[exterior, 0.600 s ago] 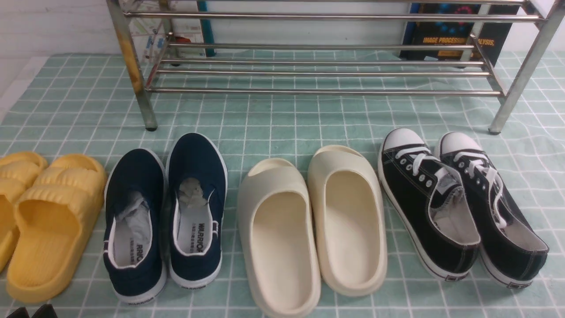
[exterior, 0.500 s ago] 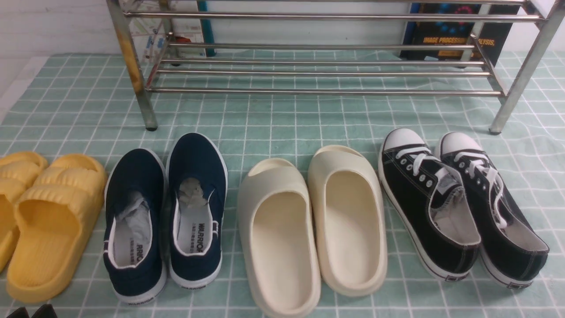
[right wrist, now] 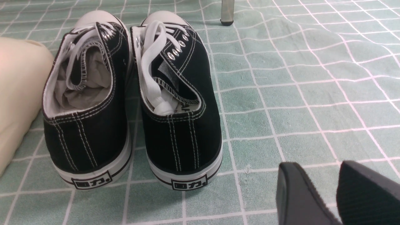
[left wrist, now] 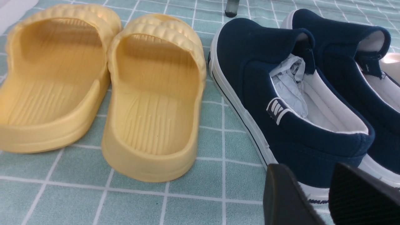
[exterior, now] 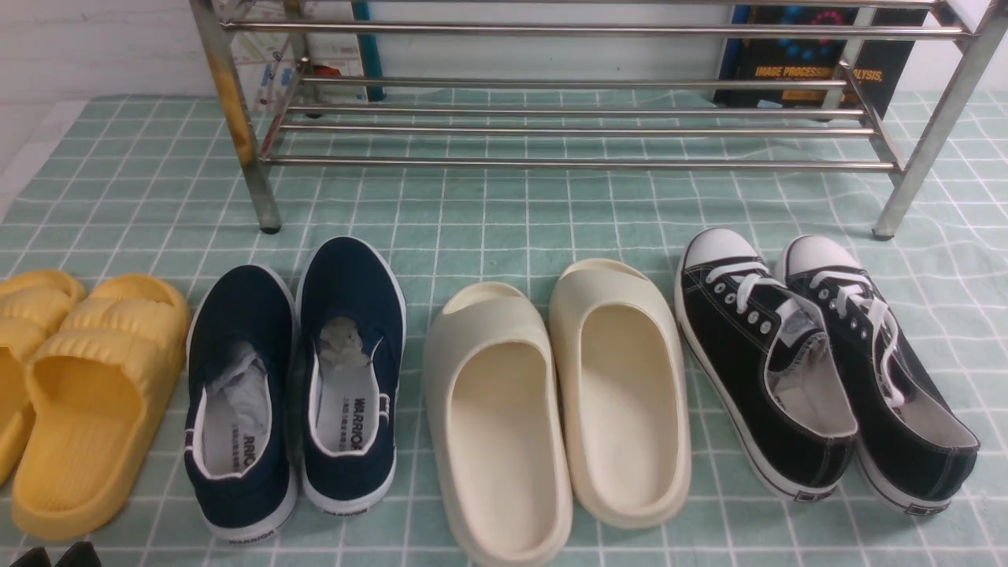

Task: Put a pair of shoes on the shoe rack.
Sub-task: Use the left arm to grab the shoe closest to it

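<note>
The pair of shoes, two navy slip-ons with white soles, stands side by side on the green checked cloth: the left shoe (exterior: 240, 394) (left wrist: 250, 62) and the right shoe (exterior: 350, 370) (left wrist: 337, 40), heels toward me. The shoe rack (exterior: 583, 164) of steel tubes stands behind them, its shelves bare. My left gripper (exterior: 53, 556) (left wrist: 315, 190) hovers just behind the left shoe's heel, open, with nothing between its fingers. My right gripper (right wrist: 325, 187) is open over bare cloth, to the right of the black sneakers' heels.
Yellow slides (exterior: 94, 394) (left wrist: 156, 93) lie left of the navy shoes. Cream slides (exterior: 551, 394) and black lace-up sneakers (exterior: 819, 370) (right wrist: 131, 93) lie to their right. A rust-stained rack leg (exterior: 236, 118) stands behind the navy pair. A book (exterior: 795, 71) leans behind the rack.
</note>
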Available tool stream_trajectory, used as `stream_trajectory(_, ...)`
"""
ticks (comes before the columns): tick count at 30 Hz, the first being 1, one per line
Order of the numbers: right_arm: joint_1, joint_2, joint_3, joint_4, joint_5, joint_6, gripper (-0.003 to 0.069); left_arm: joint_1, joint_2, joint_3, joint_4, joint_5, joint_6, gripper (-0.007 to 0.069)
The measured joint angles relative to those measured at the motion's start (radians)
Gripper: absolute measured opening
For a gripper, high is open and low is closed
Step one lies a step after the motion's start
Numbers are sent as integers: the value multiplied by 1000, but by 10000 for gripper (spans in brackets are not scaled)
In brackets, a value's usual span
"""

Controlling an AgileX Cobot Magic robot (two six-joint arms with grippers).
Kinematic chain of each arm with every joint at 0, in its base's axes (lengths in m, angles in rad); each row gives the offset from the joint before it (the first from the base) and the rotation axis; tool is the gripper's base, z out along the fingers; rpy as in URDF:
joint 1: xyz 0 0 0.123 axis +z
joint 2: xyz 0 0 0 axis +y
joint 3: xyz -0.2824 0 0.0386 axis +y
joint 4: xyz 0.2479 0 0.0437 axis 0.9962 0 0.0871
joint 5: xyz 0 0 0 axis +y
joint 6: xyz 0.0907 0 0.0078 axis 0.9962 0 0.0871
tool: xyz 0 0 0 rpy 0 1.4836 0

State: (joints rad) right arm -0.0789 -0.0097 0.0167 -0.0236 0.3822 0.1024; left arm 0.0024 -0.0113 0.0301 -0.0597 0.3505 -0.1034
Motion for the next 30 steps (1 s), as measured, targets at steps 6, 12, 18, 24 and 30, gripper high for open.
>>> stream_trajectory(6, 0, 0, 0, 0, 0, 0, 239, 0, 0, 0, -180, -67, -71, 238)
stream_trajectory(12, 0, 0, 0, 0, 0, 0, 239, 0, 0, 0, -680, -102, -351, 238)
stream_trajectory(18, 0, 0, 0, 0, 0, 0, 239, 0, 0, 0, -835, -141, -377, 238)
stream_trajectory(24, 0, 0, 0, 0, 0, 0, 239, 0, 0, 0, -847, -187, -358, 238)
stream_trajectory(30, 0, 0, 0, 0, 0, 0, 239, 0, 0, -24, -849, -147, -285, 238)
